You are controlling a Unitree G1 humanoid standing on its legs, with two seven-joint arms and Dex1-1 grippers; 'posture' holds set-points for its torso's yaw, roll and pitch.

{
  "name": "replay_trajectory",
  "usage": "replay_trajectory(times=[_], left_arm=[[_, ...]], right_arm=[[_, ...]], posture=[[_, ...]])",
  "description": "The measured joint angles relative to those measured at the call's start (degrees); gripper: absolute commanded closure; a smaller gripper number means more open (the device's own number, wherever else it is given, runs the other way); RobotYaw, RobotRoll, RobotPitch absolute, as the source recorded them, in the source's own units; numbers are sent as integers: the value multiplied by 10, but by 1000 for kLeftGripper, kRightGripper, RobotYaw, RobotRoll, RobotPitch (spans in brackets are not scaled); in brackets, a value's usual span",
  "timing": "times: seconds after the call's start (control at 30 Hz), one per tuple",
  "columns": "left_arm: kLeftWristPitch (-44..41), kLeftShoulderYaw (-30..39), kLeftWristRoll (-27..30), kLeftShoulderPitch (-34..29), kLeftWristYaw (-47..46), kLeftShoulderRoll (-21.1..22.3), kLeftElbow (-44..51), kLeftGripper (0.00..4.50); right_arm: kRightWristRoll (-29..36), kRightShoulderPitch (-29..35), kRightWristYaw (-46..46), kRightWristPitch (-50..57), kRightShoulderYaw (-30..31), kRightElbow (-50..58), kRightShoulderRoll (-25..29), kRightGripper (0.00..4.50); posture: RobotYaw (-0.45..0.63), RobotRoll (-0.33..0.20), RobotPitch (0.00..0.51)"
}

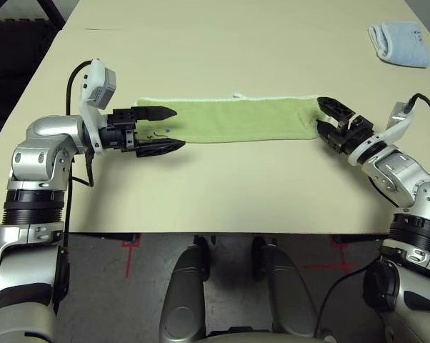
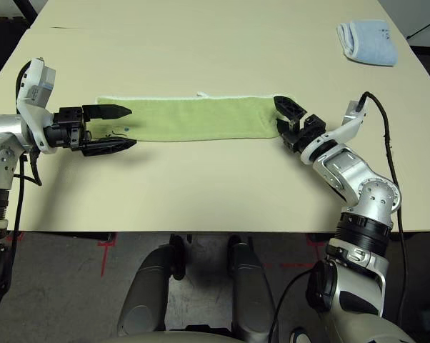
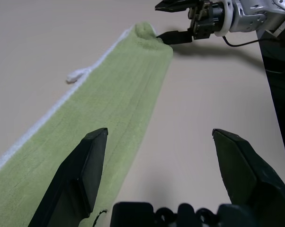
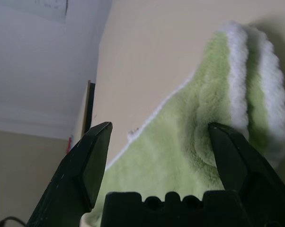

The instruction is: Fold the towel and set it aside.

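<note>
The towel [image 1: 236, 118] lies as a long, narrow light green strip across the middle of the table, with white edging along its far side and a small white label [image 1: 238, 95]. My left gripper [image 1: 171, 130] is open at the strip's left end, its two fingers straddling that end low over the table. My right gripper [image 1: 323, 118] is open at the right end, whose doubled white-edged layers [image 4: 249, 90] sit between its fingers. In the left wrist view the towel [image 3: 104, 113] runs away from one black finger [image 3: 81, 175] toward the right gripper [image 3: 180, 21].
A pale blue folded towel [image 1: 399, 43] rests at the table's far right corner. The beige table [image 1: 236, 193] has bare surface in front of and behind the strip. Its front edge runs just before my body; dark floor lies beyond the left edge.
</note>
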State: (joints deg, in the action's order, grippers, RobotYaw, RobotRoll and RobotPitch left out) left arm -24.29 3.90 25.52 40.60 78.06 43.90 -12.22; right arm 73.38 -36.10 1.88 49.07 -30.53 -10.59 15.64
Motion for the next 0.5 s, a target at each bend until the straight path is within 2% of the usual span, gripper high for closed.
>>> replay_trajectory(times=[0.13, 0.23, 0.33, 0.43, 0.5], left_arm=[[0, 0, 0, 0, -5, -1, 0, 17], [0, 0, 0, 0, -6, -1, 0, 17], [0, 0, 0, 0, -8, -1, 0, 17], [0, -1, 1, 0, -9, -1, 0, 17], [0, -1, 1, 0, -10, -1, 0, 17]], right_arm=[[-80, -54, -79, -51, 46, -49, 13, 21], [-118, -68, -125, -69, 64, -73, 20, 21], [-193, -121, -190, -78, 119, -152, 50, 21], [-253, -177, -233, -113, 149, -209, 47, 21], [-282, -197, -247, -144, 153, -245, 27, 21]], posture=[[-52, 0, 277], [-49, 0, 281], [-52, 0, 284], [-54, 0, 284], [-54, 0, 284]])
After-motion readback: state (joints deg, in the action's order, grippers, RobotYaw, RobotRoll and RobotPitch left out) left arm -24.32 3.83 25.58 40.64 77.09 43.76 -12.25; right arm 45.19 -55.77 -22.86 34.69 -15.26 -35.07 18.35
